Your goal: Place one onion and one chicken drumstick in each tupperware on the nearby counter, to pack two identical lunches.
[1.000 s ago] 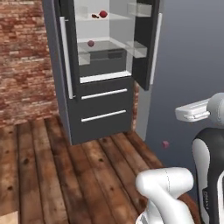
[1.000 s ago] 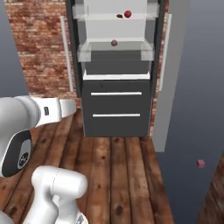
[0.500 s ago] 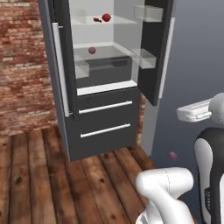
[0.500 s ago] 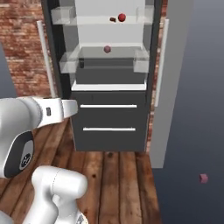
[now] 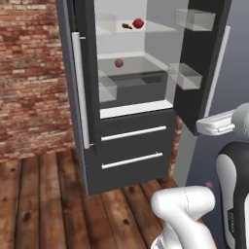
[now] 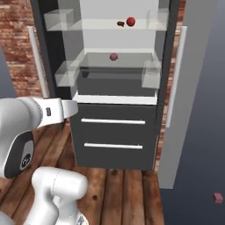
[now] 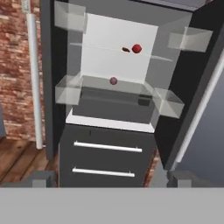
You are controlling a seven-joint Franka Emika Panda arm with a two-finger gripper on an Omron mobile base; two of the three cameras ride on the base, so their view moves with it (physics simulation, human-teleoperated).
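A brick-walled kitchen with a wood floor; an open fridge stands ahead. On its upper shelf a bright red onion sits just beside a chicken drumstick, long axis roughly sideways; a duller onion lies below. The gripper is empty, jaws wide. Likely step: approaching; next, reach in.

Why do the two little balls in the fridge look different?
They are two onions. The bright red onion sits on the upper shelf, while the pinkish-maroon onion sits one shelf lower. The red one looks shinier and a bit bigger; the maroon one is duller. The red one has a small brown piece beside it; the maroon one sits alone. Both are round and smooth.
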